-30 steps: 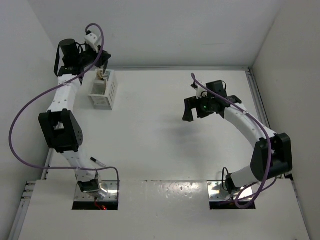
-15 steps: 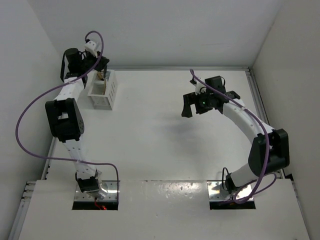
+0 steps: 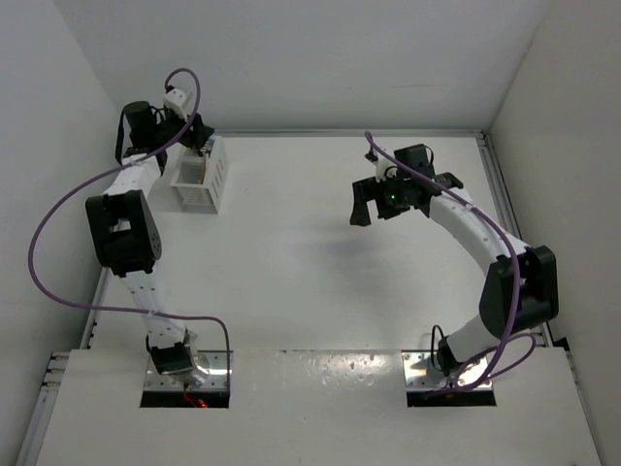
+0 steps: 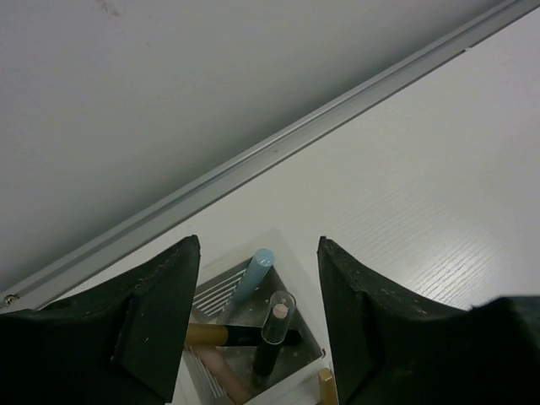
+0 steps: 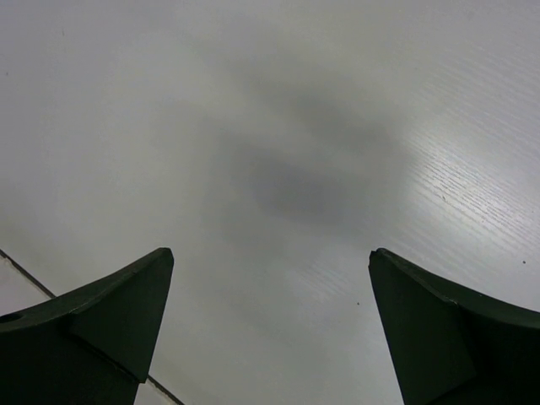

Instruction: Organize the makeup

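In the left wrist view the makeup stands in one compartment of the white slotted box (image 4: 295,278): a light blue stick (image 4: 253,274), a black stick with a clear cap (image 4: 274,329), a black stick with a gold end (image 4: 221,335) and a pink stick (image 4: 221,373). My left gripper (image 4: 258,246) hovers just above them, open, with nothing between its fingers. From above, the left gripper (image 3: 196,136) is over the far end of the box (image 3: 201,180). My right gripper (image 3: 372,208) hangs open over bare table (image 5: 278,126), holding nothing.
The box sits at the table's far left, close to the back wall rail (image 4: 337,114) and the left wall. A gold-tipped piece (image 4: 326,388) shows at the box's near edge. The right arm arcs along the table's right side.
The left gripper's jaws have spread apart above the box compartment, and the left arm has come down closer to the box. The right gripper has drifted slightly back and left.
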Robot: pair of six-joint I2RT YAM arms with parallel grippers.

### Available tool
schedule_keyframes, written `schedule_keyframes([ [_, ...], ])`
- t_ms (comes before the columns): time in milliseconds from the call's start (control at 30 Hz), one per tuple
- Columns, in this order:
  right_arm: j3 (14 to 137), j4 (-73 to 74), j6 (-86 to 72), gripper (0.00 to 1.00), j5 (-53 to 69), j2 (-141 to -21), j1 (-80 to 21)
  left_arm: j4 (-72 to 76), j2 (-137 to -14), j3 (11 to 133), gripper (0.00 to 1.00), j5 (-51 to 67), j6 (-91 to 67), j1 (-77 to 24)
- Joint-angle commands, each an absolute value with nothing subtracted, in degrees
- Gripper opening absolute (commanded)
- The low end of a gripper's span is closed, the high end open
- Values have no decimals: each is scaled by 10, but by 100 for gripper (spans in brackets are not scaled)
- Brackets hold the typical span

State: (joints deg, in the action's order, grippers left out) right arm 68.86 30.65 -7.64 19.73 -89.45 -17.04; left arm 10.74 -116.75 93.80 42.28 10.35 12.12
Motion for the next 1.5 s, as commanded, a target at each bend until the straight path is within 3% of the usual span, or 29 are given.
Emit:
schedule_keyframes([
  [0, 698, 303, -69, 100, 201, -875, -175, 71, -1109, 993, 64, 471, 127, 144],
  [100, 695, 305, -61, 100, 200, -866, -182, -89, -1074, 1052, 58, 574, 271, 160],
  [167, 691, 309, -55, 100, 196, -861, -187, -282, -1037, 1049, 57, 602, 491, 167],
  [233, 678, 308, -49, 100, 194, -853, -194, -416, -972, 1025, 57, 567, 657, 167],
  [267, 673, 302, -49, 100, 198, -849, -196, -540, -951, 986, 57, 495, 826, 155],
  [367, 644, 294, -48, 100, 200, -830, -205, -722, -876, 857, 60, 358, 1058, 124],
  [500, 623, 308, -33, 100, 204, -816, -219, -744, -796, 667, 71, 182, 1061, 89],
  [667, 612, 321, -31, 100, 211, -809, -231, -699, -762, 510, 73, 85, 976, 18],
  [867, 613, 330, -40, 100, 214, -816, -247, -639, -778, 421, 79, -7, 933, -44],
  [1033, 628, 351, -46, 100, 204, -829, -263, -594, -809, 402, 95, -19, 903, -36],
  [1467, 737, 410, -50, 100, 188, -893, -289, -506, -765, 302, 96, -35, 956, -20],
])
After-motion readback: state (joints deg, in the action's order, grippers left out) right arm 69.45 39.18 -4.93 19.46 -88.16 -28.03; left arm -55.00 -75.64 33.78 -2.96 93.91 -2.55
